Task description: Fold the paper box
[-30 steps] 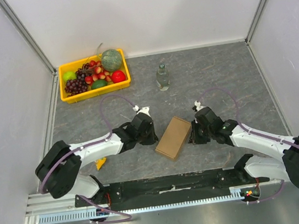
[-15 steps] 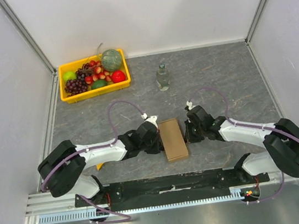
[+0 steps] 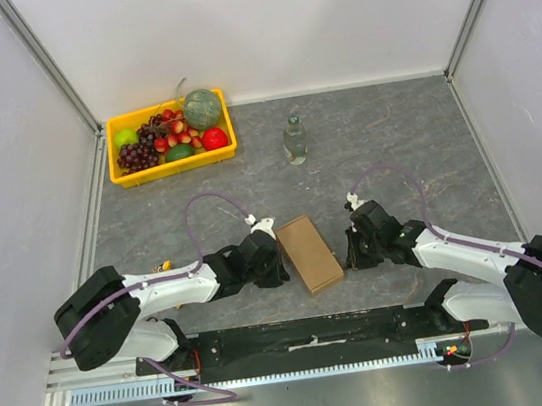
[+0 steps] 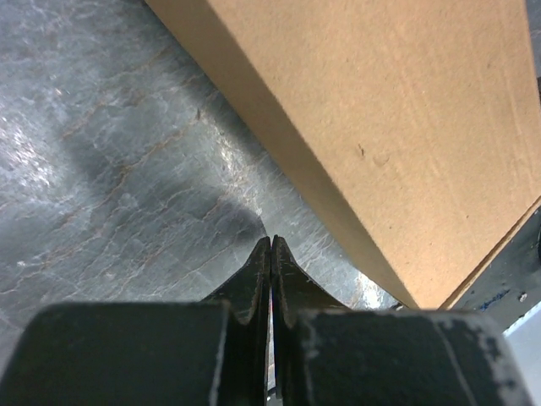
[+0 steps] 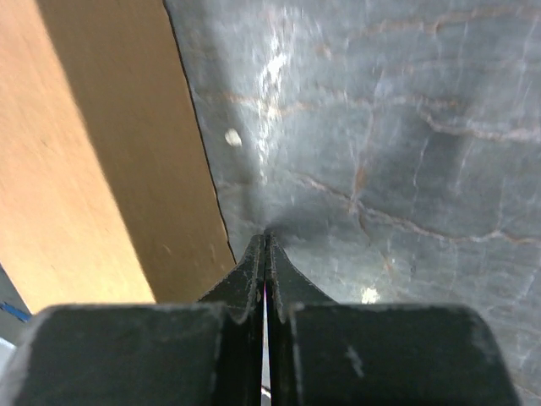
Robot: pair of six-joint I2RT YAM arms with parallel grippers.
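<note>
**Q:** What are the two grippers doing?

**A:** The left gripper [image 3: 274, 264] is low over the table, its two black fingers [image 4: 254, 271] pressed flat together with nothing between them. The right gripper [image 3: 350, 250] is in the same state, fingers [image 5: 252, 266] closed tip to tip and holding nothing. Both point inward toward each other.

**Q:** And where is the paper box?

**A:** The paper box [image 3: 309, 253] lies flat on the table between them. It is a slim, closed brown rectangle, turned slightly so that its far end leans to the left and its near end to the right. The left gripper's tips sit just beside the box's left long side. In the left wrist view the box [image 4: 397, 127] fills the upper right and its side wall drops to the table a little to the right of the fingertips. A thin strip of grey surface shows between them.

**Q:** And on the right?

**A:** In the right wrist view the box [image 5: 84, 169] takes up the left of the frame, with its edge close to the closed tips. I cannot tell whether they touch.

**Q:** What else is there?

**A:** A grey, stone-patterned table [image 3: 403, 134]. A clear bottle [image 3: 293, 139] stands upright well beyond the box. At the far left corner is a yellow tray [image 3: 175, 168] of fruit, including grapes, a green melon and red pieces.
</note>
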